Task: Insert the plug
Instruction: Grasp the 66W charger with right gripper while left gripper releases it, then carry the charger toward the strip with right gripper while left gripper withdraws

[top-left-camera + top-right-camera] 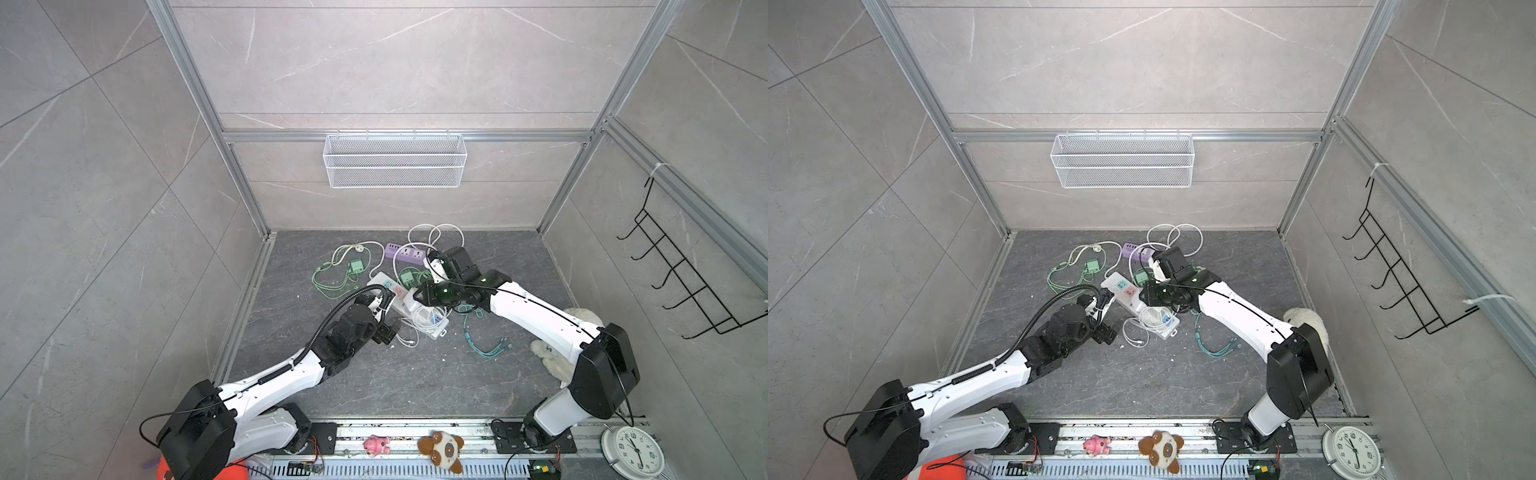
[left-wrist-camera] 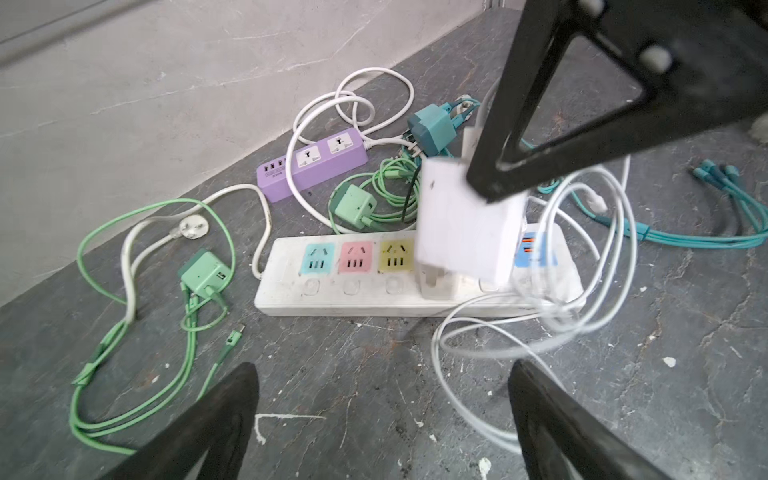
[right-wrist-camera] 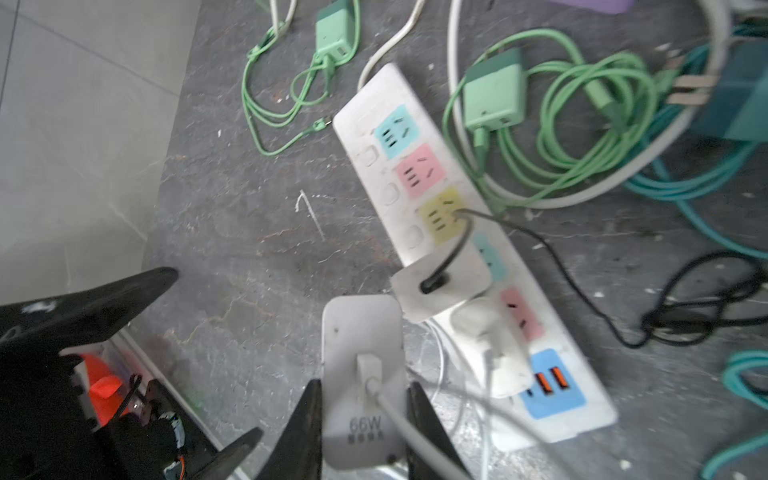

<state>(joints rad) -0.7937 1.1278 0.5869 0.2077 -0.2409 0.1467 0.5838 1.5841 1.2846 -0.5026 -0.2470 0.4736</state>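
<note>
the right gripper (image 3: 365,384) is clamped on a white block-shaped charger plug (image 2: 461,224), with a black finger on each narrow side. the plug hangs well above a long white plastic power strip with coloured sockets (image 2: 332,301), about at the fourth socket, just past the strip's yellow one. its long axis stands near upright, tipped a little. the prong end points down at the strip and the port face points up toward the claw, where a thin white cable (image 3: 399,415) leaves it. the lower end is blurred, but the prongs do not touch the strip.

the left gripper (image 2: 382,370) hovers over the dark floor on the strip's near side, jaws spread wide and holding nothing.

on the strip, below the plug, stands a small white adapter with a black lead (image 3: 440,291), crowding that socket. loops of white cable (image 2: 436,357) lie over and beside the strip's blue usb end. beyond the strip lie a mint green cube charger with a coiled green cord (image 2: 355,205), a purple plastic power strip (image 2: 316,166) and a teal charger (image 2: 430,126). off the strip's cord end sits a second green cube charger (image 2: 203,274).
</note>
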